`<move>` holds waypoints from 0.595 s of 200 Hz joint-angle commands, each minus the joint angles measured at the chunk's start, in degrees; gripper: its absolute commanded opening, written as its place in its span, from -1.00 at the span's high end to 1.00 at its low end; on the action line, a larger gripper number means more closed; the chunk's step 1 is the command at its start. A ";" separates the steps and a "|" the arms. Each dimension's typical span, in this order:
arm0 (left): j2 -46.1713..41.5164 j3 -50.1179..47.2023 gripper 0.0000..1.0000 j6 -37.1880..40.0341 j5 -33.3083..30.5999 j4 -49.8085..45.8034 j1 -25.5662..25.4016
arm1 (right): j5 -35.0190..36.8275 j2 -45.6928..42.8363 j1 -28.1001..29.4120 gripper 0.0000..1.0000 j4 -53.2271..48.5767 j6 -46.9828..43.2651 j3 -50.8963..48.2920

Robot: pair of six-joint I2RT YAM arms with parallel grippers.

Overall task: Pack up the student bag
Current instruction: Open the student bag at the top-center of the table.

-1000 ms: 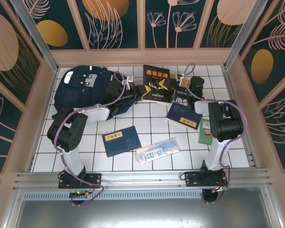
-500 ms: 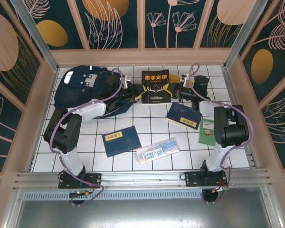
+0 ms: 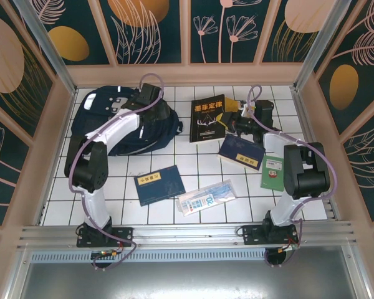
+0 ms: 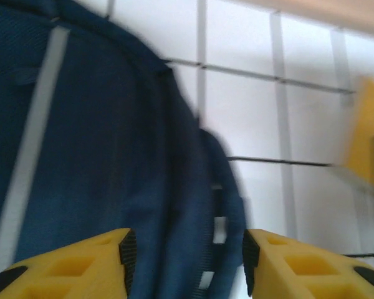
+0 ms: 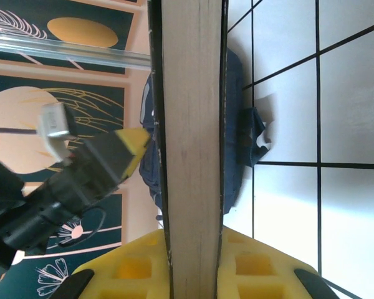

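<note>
The student bag [image 3: 121, 121] fills the tabletop's [image 3: 199, 159] far-left corner, a large book [image 3: 207, 118] to its right; smaller books [image 3: 159, 184] and a packet [image 3: 206, 198] lie nearer the front edge.

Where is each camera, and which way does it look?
Top external: high behind the arms, looking down on the white tiled table; both arms show.
Left wrist: on the left arm, looking past its open left pincer at the dark navy fabric backpack.
Right wrist: on the right arm, looking along the black book with gold lettering clamped in the right pincer.
Shared: all three show the backpack.
</note>
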 commanded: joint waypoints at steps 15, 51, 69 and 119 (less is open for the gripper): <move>4.54 2.89 -0.17 7.42 -8.70 -8.64 -0.66 | -0.51 -2.71 0.48 1.00 0.68 -2.15 1.53; 8.14 5.74 -0.16 8.64 -15.19 -11.16 -0.97 | -0.53 -2.36 0.80 1.00 1.33 -1.66 1.72; 10.03 6.26 -0.12 9.75 -16.84 -11.70 -1.23 | -0.68 -2.15 1.06 1.00 1.46 -1.62 1.91; 11.06 5.73 0.87 11.95 -17.98 -10.70 -1.47 | -1.01 -1.00 2.50 1.00 3.37 -0.16 2.74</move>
